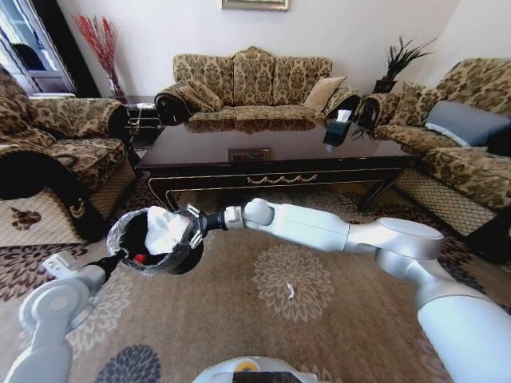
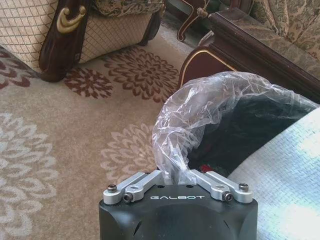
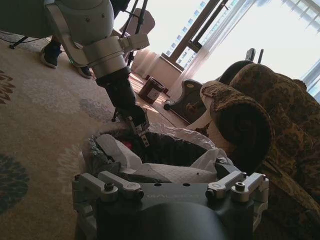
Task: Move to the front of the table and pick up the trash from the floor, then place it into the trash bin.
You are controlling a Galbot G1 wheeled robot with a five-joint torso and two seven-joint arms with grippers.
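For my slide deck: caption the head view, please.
Left gripper grips the trash bin rim while the right gripper is open near a white wrapper in it.

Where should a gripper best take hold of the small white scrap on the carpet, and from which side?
Probably from straight above, closing across the short width of the white scrap. It lies flat on the open floor, with nothing beside it.

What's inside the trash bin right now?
In the trash bin, lifted by the left hand at its liner rim, a white crumpled wrapper lies under the right hand, with something red beneath. The wrapper covers only part of the inside.
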